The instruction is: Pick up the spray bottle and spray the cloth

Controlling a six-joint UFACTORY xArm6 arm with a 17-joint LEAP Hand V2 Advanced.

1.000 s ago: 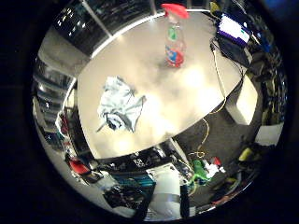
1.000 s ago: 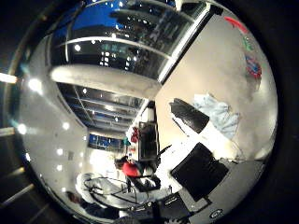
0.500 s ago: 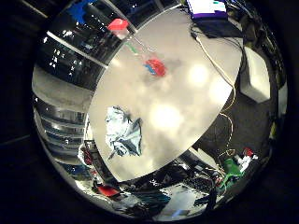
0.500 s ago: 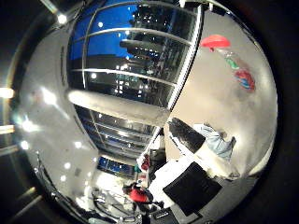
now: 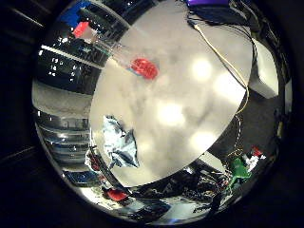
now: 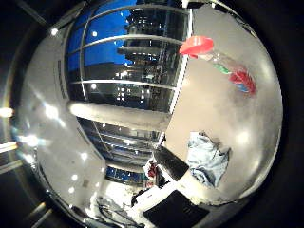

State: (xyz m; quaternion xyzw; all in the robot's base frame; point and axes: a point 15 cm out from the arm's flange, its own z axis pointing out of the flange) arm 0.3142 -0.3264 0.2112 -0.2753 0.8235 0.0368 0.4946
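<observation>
Red-capped bottle stands on worktop

Red-capped clear bottle stands upright on the pale worktop, well apart from the crumpled cloth. No writing is readable. One finger shows; the fingers' state cannot be told.

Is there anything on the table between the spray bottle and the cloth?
No, nothing visible. The spray bottle stands on the table, the crumpled cloth lies apart from it, and only bare tabletop shows between them.
</observation>
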